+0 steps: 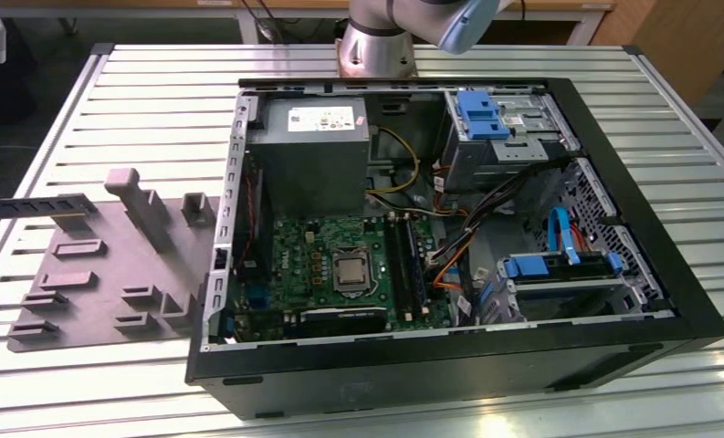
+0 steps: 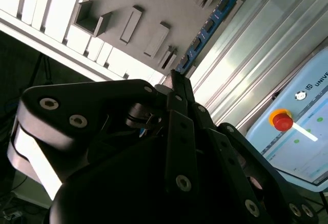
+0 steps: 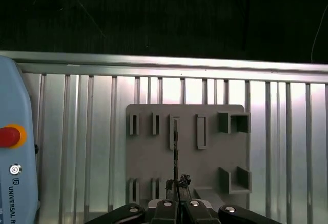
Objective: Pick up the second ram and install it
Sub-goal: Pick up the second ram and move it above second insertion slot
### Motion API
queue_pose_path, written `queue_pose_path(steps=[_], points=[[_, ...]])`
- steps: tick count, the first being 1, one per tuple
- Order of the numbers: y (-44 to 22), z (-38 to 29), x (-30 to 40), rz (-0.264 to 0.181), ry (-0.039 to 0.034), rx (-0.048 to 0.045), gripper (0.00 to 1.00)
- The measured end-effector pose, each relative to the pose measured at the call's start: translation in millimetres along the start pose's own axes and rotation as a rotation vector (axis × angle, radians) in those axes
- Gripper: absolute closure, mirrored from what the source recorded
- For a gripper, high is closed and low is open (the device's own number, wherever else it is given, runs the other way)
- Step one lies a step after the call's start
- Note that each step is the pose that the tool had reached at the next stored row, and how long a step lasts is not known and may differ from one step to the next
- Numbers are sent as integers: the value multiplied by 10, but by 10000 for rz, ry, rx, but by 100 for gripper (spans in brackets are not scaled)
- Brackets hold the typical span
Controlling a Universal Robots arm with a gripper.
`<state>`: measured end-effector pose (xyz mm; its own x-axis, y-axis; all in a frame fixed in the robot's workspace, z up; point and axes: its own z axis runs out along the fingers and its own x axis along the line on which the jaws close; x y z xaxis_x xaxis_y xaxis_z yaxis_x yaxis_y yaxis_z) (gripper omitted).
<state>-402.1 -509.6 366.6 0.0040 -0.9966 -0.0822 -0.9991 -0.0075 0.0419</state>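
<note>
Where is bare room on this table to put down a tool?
Free: slatted table between the grey plate and the far edge, beside the computer case. Crowded: the case interior and the plate's raised blocks. The fingers hold the second ram.

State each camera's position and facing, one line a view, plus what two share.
Exterior view: off the arm, looking down into the open computer case on the slatted table; arm column shows.
First wrist view: on the arm, looking along the second ram at the fixture plate; end effector shows.
Second wrist view: on the arm, behind the end effector, facing the same plate.
Shared: ram and plate.
</note>
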Motion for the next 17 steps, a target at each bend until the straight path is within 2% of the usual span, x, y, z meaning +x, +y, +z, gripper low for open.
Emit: queue_pose_path(steps=[17], points=[[6,-140,-13,-3,-64,0,88]])
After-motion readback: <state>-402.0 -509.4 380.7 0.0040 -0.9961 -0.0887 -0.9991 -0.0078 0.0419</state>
